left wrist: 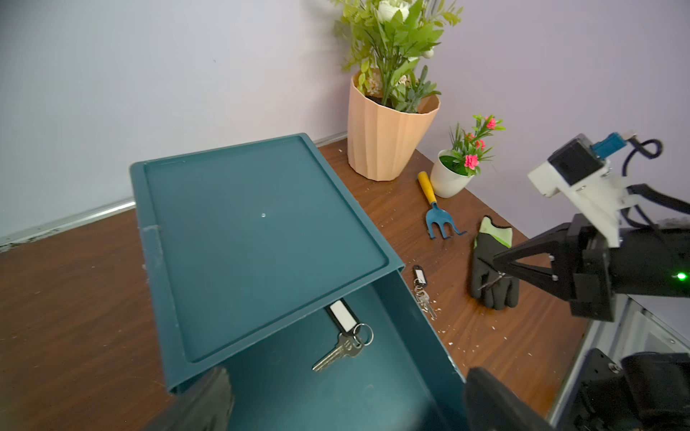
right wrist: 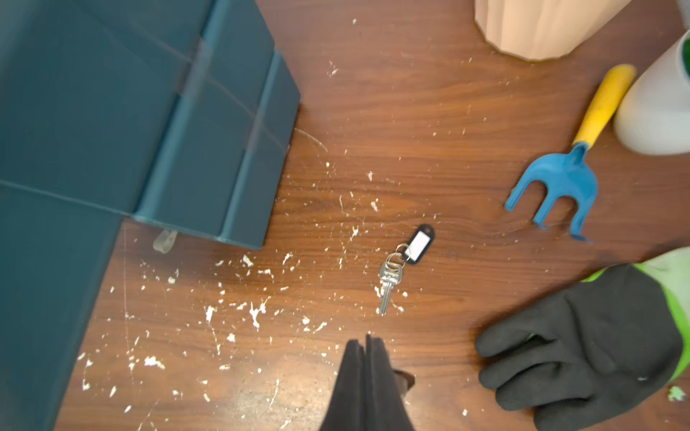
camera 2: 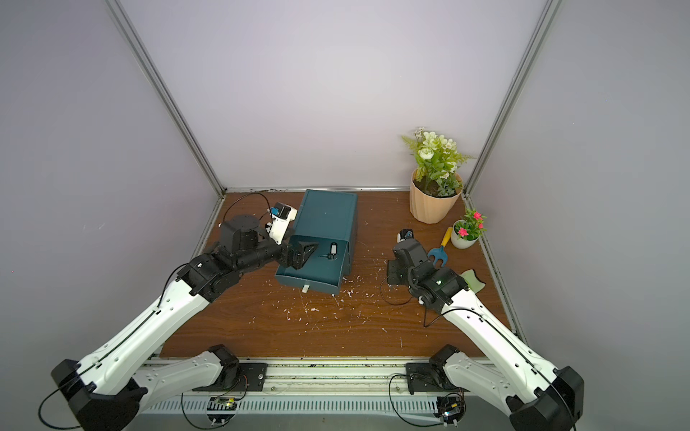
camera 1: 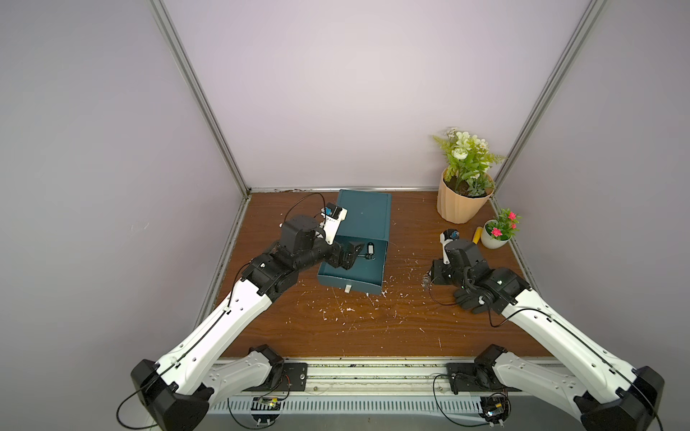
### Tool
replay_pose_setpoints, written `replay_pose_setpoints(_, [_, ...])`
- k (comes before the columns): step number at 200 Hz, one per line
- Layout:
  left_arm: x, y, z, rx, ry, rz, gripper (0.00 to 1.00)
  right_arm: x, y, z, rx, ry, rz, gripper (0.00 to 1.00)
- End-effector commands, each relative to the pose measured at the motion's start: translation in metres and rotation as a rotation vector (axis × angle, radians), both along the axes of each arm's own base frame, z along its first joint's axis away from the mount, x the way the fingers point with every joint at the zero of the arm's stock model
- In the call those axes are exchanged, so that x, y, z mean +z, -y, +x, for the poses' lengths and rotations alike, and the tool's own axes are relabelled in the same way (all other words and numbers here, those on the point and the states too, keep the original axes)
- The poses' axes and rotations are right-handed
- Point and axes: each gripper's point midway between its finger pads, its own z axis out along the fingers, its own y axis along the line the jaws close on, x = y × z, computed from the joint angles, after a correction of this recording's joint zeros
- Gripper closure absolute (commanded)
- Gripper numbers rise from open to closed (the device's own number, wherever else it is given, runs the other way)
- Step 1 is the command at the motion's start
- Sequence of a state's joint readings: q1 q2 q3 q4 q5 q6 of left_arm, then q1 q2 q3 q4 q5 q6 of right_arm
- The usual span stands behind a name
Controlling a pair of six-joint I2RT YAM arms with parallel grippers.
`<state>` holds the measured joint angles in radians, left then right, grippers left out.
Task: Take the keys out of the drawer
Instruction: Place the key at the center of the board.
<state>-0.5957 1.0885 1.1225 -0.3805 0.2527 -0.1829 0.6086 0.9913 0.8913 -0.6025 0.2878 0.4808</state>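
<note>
Inside teal drawer, toward its back: key bunch, flat on smooth plastic floor. Appears light, rigid, slippery metal; best pinched at black tag or ring. Second bunch outside on scuffed wood table. Left gripper spread wide, empty, over drawer; right gripper pressed closed, empty.

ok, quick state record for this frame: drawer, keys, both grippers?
drawer: pulled open
keys inside: one bunch, black tag, flat on drawer floor
keys outside: one bunch, black tag, on table between drawer and glove
left gripper: open, empty, at the drawer
right gripper: shut, empty, over table near keys outside
remaining: keys inside
</note>
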Motion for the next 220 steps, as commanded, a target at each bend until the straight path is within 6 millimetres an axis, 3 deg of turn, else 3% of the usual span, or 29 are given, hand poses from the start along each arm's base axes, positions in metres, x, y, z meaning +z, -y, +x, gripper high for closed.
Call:
replay_pose_setpoints(1, [0.025,0.024,-0.012,-0.120,0.025,-0.077,0.00,-0.004,-0.007,0.001,0.015,0.007,0.074,1.00])
replay_pose_setpoints(79, [0.027,0.100,-0.058,-0.391,-0.003,-0.055,0.01,-0.065,-0.002,0.008,-0.004,-0.027,0.122,0.98])
replay_pose_setpoints(113, [0.041,0.111,-0.065,-0.421,-0.013,-0.090,0.01,-0.077,-0.003,0.013,0.001,-0.041,0.121,0.91])
replay_pose_setpoints(135, [0.046,0.110,-0.065,-0.418,0.001,-0.092,0.01,-0.079,-0.004,0.014,0.006,-0.059,0.111,0.77])
replay_pose_setpoints(174, [0.044,0.107,-0.065,-0.415,0.018,-0.080,0.01,-0.057,-0.006,0.015,0.024,-0.046,0.106,0.72])
replay_pose_setpoints(200, [0.048,0.101,-0.064,-0.392,0.052,-0.096,0.01,-0.016,-0.010,0.021,0.047,0.017,0.128,0.71])
replay_pose_setpoints(220, [0.050,0.094,-0.066,-0.370,0.090,-0.108,0.01,0.024,-0.029,0.024,0.145,0.060,0.174,0.70])
